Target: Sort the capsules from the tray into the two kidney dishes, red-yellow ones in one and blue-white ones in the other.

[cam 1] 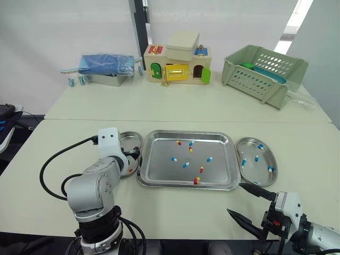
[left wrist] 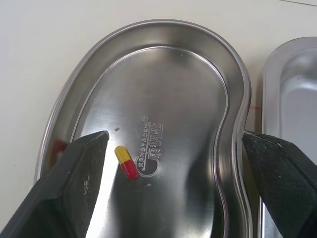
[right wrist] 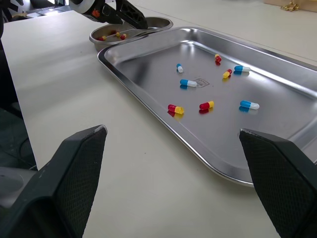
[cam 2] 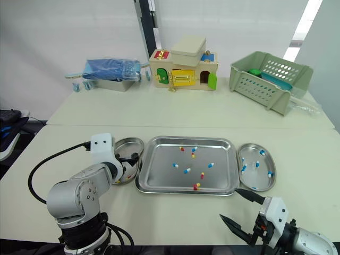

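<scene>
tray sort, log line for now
left jaws open over left dish | red-yellow capsule inside | right jaws open by tray front | both colours in tray

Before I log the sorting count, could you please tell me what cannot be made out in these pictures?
Left dish: in the eye views the left pincer covers part of it, so its capsule count is unclear.
Same dish, left wrist view: the pincer's fingers and the picture's edge cut off one end.
Basket: its wall hides most of what lies inside.
</scene>
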